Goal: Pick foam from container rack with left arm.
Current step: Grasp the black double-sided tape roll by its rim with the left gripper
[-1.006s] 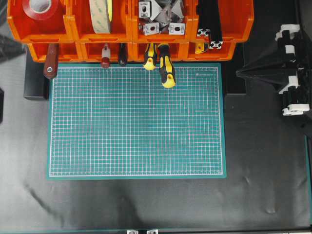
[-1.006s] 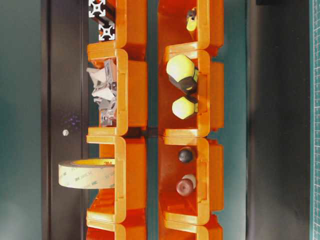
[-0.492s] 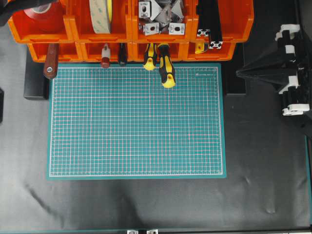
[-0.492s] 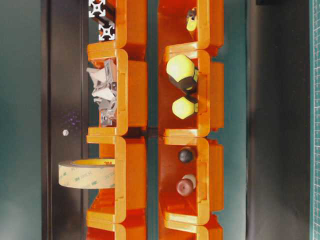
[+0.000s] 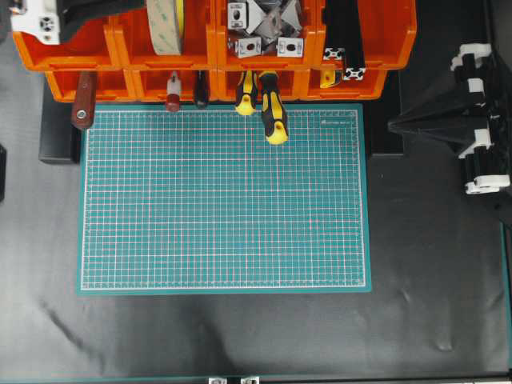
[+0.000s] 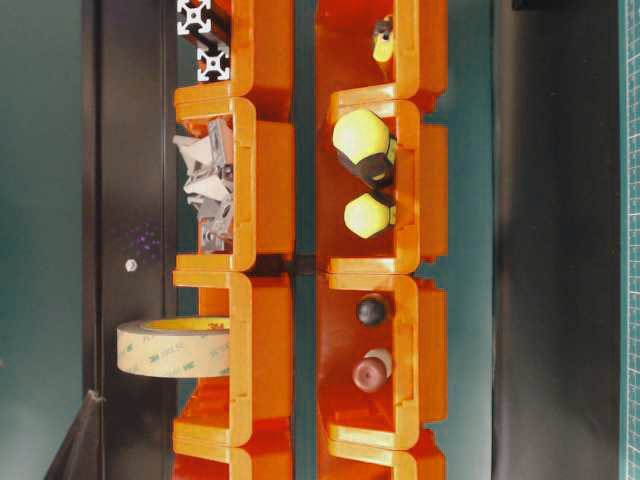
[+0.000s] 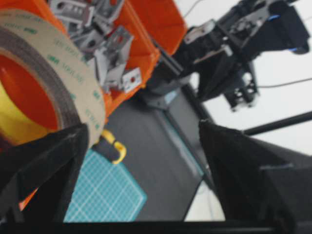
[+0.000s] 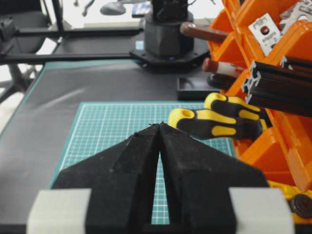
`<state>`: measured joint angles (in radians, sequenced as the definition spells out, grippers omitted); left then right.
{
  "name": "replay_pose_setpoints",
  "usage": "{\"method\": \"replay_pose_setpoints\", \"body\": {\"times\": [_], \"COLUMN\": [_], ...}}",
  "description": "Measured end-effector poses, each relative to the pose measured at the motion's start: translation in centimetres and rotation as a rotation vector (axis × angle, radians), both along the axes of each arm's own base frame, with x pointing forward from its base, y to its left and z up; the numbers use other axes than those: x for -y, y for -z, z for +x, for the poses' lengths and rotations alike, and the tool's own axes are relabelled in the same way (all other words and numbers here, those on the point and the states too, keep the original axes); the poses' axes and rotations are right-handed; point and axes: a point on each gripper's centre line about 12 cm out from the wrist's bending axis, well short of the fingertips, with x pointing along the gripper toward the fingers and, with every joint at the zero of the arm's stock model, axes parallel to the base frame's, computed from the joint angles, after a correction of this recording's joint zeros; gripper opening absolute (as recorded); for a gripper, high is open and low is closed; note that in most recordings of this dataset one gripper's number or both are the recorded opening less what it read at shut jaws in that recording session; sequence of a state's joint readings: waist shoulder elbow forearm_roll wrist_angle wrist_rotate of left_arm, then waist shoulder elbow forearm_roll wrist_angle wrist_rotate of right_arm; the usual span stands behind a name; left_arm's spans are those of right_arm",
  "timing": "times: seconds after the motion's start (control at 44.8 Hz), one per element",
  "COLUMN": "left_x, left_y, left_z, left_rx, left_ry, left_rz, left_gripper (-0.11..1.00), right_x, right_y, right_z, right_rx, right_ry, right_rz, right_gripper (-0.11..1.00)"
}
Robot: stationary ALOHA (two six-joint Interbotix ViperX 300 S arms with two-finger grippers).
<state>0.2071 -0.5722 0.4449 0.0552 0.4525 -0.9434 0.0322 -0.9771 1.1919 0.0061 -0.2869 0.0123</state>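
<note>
A green cutting mat point(image 5: 224, 198) covered the black surface point(image 5: 432, 320). The foam point(image 5: 164, 26) stood in the container rack point(image 5: 120, 48) along the far edge. Since the earlier frame the left arm point(image 5: 72, 14) had entered far left, fingers point(image 7: 44, 165) spread open beside the foam; the right gripper point(image 8: 160, 127) was closed.

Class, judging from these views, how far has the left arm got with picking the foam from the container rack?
Done: the left tool has reached the rack, open. In hand: lining up beside the foam, not gripping it. Left: close on it and lift it out. The right tool is shut beside the mat.
</note>
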Motion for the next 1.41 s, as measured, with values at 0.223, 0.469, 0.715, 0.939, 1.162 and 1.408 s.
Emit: {"method": "replay_pose_setpoints", "body": {"times": [0.223, 0.469, 0.715, 0.939, 1.162, 1.408], "left_x": [-0.7, -1.9, -2.1, -2.2, -2.2, -2.3], "left_y": [0.6, 2.9, 3.5, 3.5, 3.3, 2.1], "left_z": [1.1, 2.9, 3.8, 4.0, 4.0, 4.6], "left_rx": [-0.020, -0.082, -0.101, -0.102, -0.091, 0.019], "left_ry": [-0.040, -0.083, -0.087, -0.090, -0.085, -0.071], "left_rz": [-0.074, -0.131, -0.141, -0.150, -0.138, -0.107], "left_gripper": [0.90, 0.90, 0.90, 0.86, 0.60, 0.26], "right_x": [-0.1, -0.3, -0.4, -0.5, -0.5, -0.7], "right_y": [0.0, 0.0, 0.0, 0.0, 0.0, 0.0], "right_z": [0.0, 0.0, 0.0, 0.0, 0.0, 0.0], "right_rx": [0.001, 0.000, 0.001, 0.002, 0.001, 0.001], "right_ry": [-0.007, -0.014, -0.021, -0.025, -0.027, -0.035], "right_rz": [0.002, 0.002, 0.002, 0.000, 0.002, 0.002], "right_gripper": [0.00, 0.00, 0.00, 0.00, 0.00, 0.00]}}
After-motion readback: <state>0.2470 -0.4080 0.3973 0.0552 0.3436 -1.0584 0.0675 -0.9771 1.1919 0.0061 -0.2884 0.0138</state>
